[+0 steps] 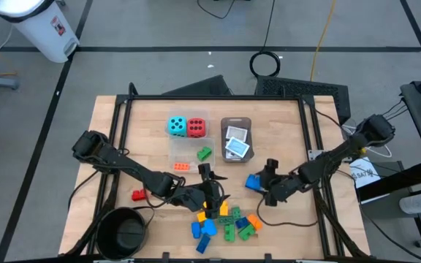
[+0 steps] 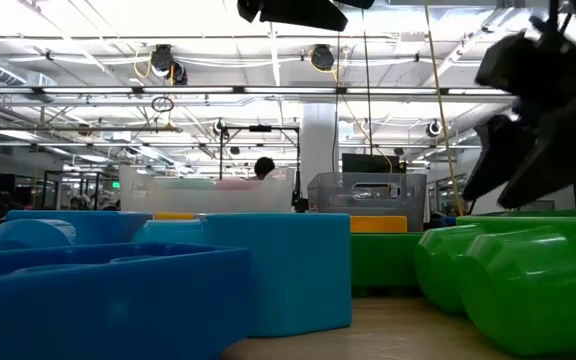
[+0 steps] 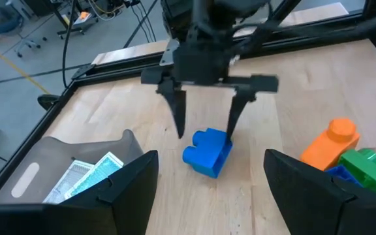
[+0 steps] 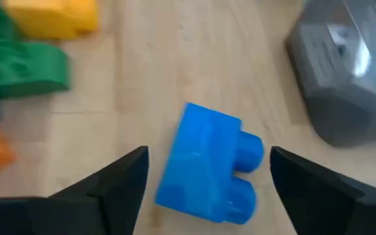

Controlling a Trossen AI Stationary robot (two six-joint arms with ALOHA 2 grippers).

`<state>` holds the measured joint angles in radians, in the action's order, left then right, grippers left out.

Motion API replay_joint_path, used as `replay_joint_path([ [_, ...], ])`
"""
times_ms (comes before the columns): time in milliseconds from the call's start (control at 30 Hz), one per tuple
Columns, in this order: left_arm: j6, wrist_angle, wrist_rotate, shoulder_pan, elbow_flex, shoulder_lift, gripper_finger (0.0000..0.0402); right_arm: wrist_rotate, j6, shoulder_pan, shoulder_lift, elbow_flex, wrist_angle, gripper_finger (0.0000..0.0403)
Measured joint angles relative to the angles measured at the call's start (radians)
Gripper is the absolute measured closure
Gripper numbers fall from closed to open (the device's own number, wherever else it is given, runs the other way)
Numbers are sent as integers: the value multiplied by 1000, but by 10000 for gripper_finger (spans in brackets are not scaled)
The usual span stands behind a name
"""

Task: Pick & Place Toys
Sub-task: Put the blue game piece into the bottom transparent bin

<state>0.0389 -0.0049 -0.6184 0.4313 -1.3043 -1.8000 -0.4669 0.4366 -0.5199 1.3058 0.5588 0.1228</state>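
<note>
While the right gripper stands over a blue brick on the table, its fingers are spread apart on either side of the brick and grip nothing; 1 finger appears to touch the brick's edge, though contact cannot be confirmed. That brick lies alone, just beside the grey tray holding the white cards. Near the table's front middle, the left gripper hovers at the edge of a heap of bricks in blue, yellow, green and orange, fingers apart and empty. Farther back, a teal die and a red die sit touching in a clear tub, with a green brick and an orange brick beside them. 1 red brick lies apart toward the left, near a black bowl at the front left corner.
</note>
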Motion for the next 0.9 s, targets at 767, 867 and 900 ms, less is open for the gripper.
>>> replay_joint_path([
  [767,1,6,32,-5,0,0,121,208,-60,126,74,-204,-454,143],
  [867,18,6,44,-8,0,0,121,207,-60,126,74,-204,-455,143],
  [900,20,6,45,-8,0,0,121,207,-60,126,74,-204,-455,143],
])
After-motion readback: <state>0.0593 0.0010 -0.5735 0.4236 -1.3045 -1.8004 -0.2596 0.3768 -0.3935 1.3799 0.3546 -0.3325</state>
